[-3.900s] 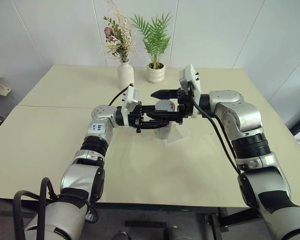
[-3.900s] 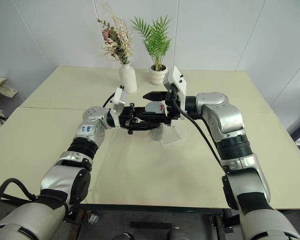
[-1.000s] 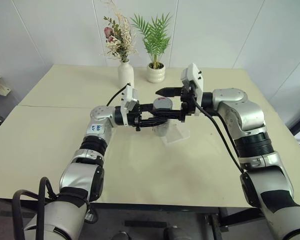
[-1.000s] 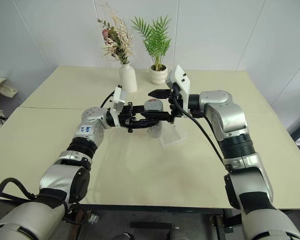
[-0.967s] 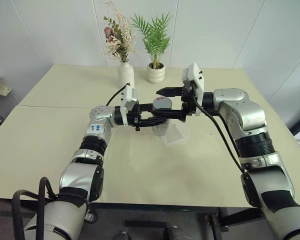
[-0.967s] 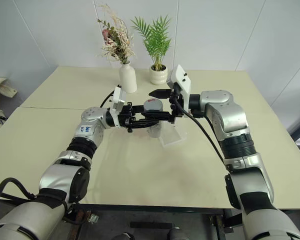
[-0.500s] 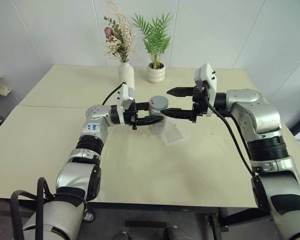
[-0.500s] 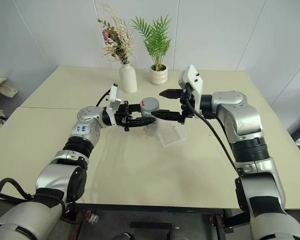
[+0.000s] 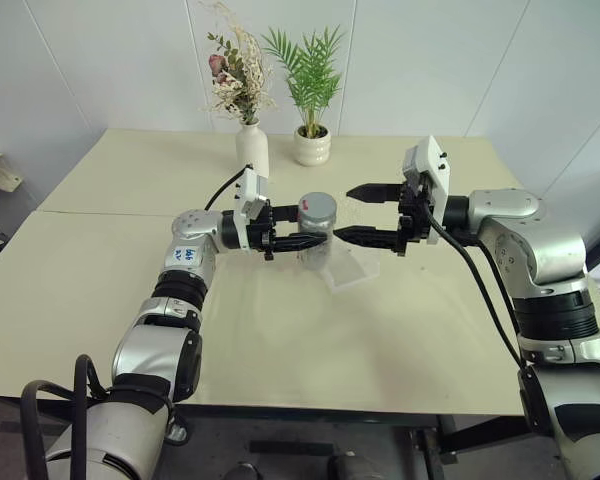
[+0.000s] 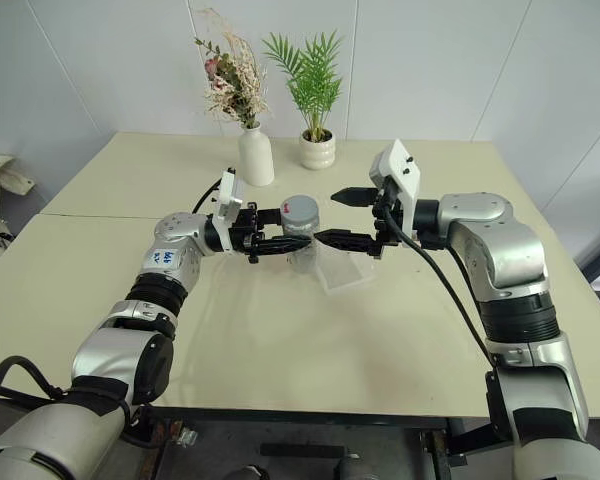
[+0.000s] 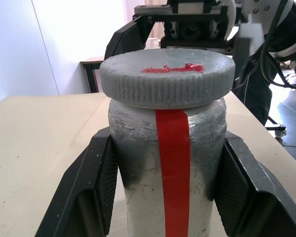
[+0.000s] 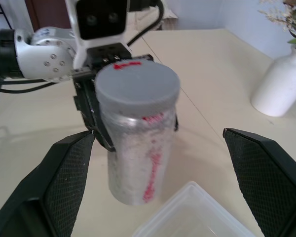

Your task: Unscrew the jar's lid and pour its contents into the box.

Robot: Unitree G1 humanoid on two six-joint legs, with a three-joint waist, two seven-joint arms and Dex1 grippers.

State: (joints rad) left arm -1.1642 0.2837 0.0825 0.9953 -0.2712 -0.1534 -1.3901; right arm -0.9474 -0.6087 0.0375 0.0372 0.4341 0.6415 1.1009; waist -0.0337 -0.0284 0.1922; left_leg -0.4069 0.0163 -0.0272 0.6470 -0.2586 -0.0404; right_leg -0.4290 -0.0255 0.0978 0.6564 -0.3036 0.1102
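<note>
Black fingers of left gripper (image 9: 298, 238) clenched round body of jar (image 9: 316, 232), upright, lifted off beige table (image 9: 280, 340), just above near edge of box (image 9: 348, 266). Grey ribbed lid (image 11: 166, 75) still screwed on, red mark on top, red stripe down frosted clear wall; contents not discernible through it. Judged light and rigid, wall smooth and liable to slip or turn in the grip, so body best clamped low as now and lid taken by its ribbed rim, jaws across the full width. Further right, right gripper (image 9: 365, 212) released, jaws spread wide, level with lid but now clear of it: a second ago straddling the lid, since drawn back to the right, jar unmoved. White vase (image 9: 251, 150) and potted plant (image 9: 311, 146) behind, side by side.
</note>
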